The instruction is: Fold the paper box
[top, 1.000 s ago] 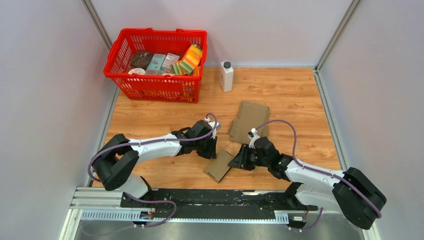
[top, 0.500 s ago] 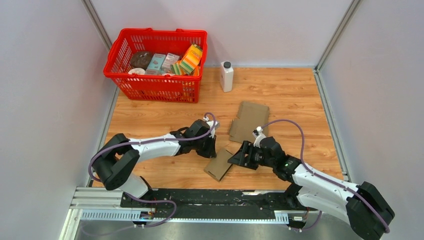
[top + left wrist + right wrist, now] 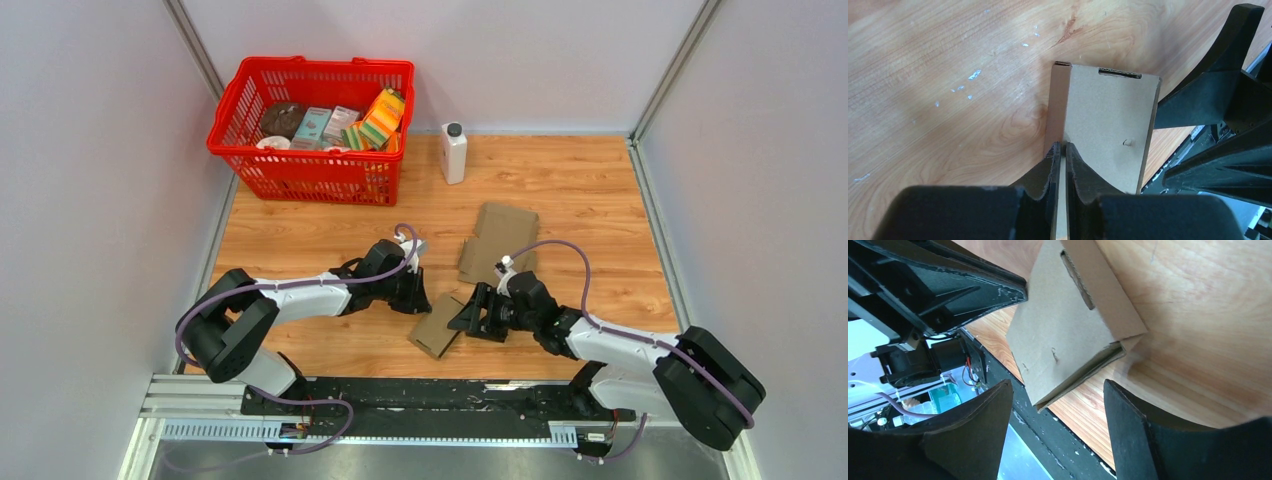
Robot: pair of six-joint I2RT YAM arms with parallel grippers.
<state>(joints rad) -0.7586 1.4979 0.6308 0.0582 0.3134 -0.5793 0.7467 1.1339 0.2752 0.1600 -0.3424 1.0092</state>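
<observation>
The paper box (image 3: 436, 328) is a small brown cardboard piece, partly folded, lying on the wooden table near the front edge. My left gripper (image 3: 417, 299) is at its far left corner. In the left wrist view the left gripper (image 3: 1061, 146) is shut on nothing, its fingertips over the box's left edge. My right gripper (image 3: 464, 318) stands just right of the box, open. In the right wrist view the right gripper (image 3: 1058, 387) is spread wide, with the box (image 3: 1063, 335) and its near corner just ahead of the fingers, not touching them.
A second, flat cardboard sheet (image 3: 500, 240) lies behind the right gripper. A red basket (image 3: 325, 63) of groceries stands at the back left and a white bottle (image 3: 453, 152) at the back middle. The black base rail (image 3: 400, 395) runs just below the box.
My right gripper has opened and let go of the box's right side. The left gripper has stayed closed and shifted slightly left.
</observation>
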